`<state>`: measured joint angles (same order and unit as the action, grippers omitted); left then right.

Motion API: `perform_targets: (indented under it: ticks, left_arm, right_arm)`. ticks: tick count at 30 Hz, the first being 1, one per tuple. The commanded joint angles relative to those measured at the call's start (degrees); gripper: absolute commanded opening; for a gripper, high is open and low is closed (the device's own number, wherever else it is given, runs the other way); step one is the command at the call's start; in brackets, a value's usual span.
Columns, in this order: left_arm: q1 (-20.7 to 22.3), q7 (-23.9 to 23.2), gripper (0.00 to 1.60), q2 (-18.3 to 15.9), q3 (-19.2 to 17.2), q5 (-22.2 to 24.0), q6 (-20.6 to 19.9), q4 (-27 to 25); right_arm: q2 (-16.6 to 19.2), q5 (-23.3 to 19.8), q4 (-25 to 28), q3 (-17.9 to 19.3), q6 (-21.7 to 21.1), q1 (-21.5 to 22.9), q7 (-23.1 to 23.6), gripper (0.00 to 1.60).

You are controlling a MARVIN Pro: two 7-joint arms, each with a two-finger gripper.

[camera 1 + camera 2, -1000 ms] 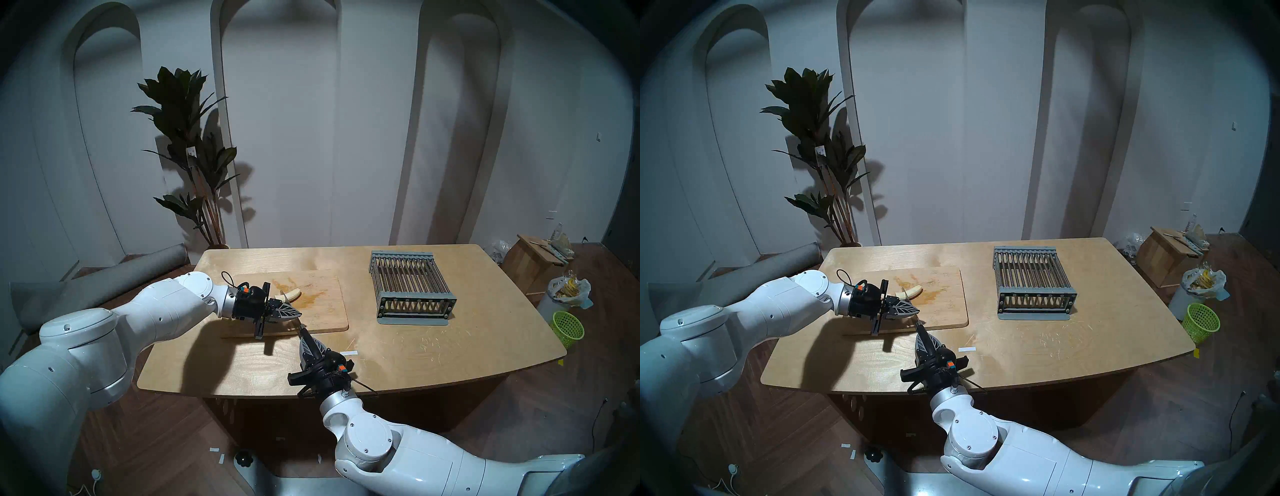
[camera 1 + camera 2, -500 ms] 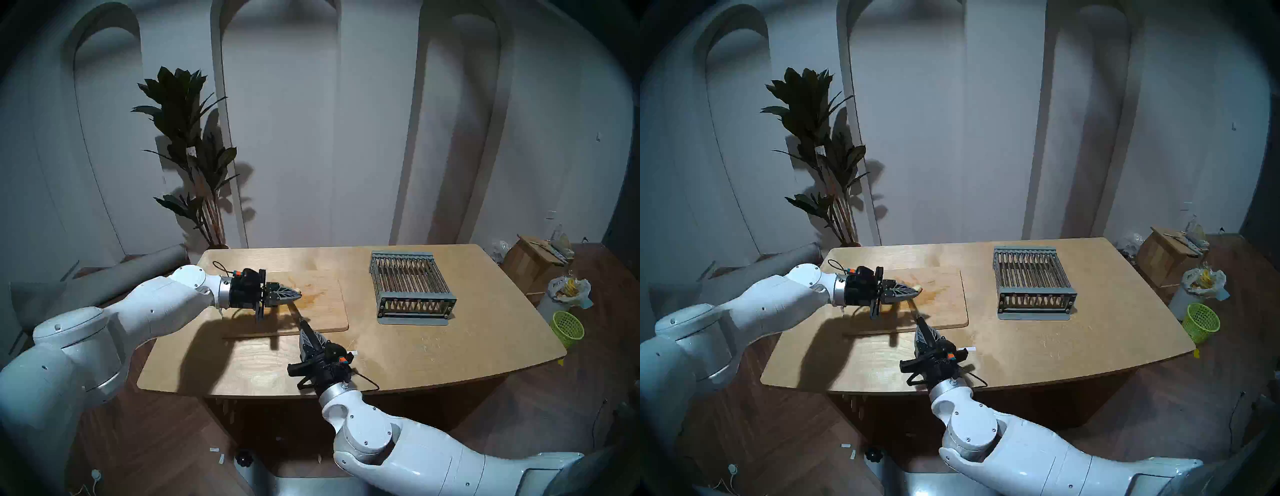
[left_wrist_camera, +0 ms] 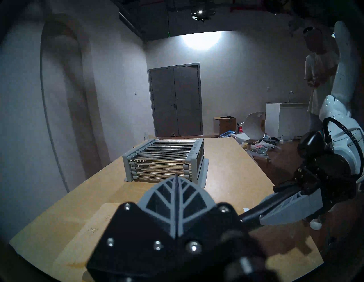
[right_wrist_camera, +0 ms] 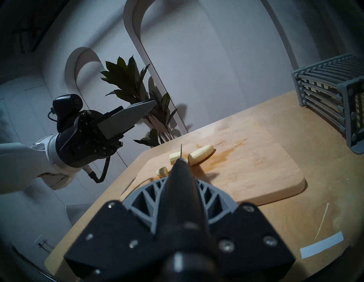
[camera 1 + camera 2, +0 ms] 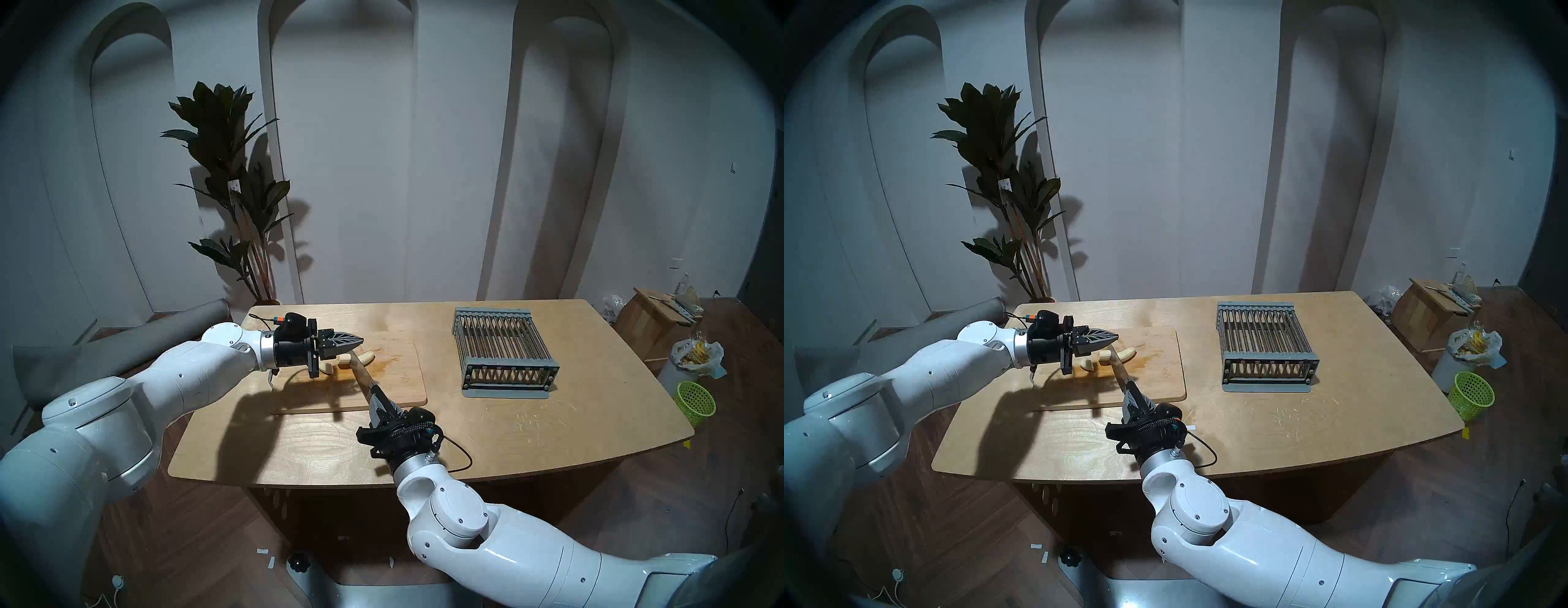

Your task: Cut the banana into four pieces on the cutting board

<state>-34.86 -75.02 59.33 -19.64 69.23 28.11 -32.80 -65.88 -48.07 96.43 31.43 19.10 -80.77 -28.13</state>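
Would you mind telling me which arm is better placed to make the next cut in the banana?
Right: the right gripper is shut on the knife, blade among the banana pieces. The left gripper is shut, empty, above them.

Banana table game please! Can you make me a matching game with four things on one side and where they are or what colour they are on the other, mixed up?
Things:
1. banana
2. knife
3. rack
4. basket

Clues:
A. green, on the floor
B. grey, on the table's right side
C. cut pieces on the cutting board
D. held in the right claw

Pairs: 1-C, 2-D, 3-B, 4-A
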Motion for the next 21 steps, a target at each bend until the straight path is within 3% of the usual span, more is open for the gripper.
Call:
perform_targets:
  ticks: [1, 6, 21]
  left_arm:
    - [0.80, -0.58, 0.00, 0.92, -2.00, 2.14, 0.55, -0.20]
    - [0.18, 0.02, 0.00, 1.89, -4.03, 4.92, -0.51, -0.37]
    - [0.05, 3.09, 0.00, 5.18, -3.88, 4.55, 0.29, 0.97]
  right_arm:
    - [0.25, 1.41, 2.69, -0.14, -0.34, 1.41, 0.63, 0.00]
    - [1.06, 2.43, 3.57, -0.19, -0.93, 1.26, -0.15, 0.00]
    - [5.21, 4.56, 6.28, 0.44, -0.49, 0.20, -2.12, 0.00]
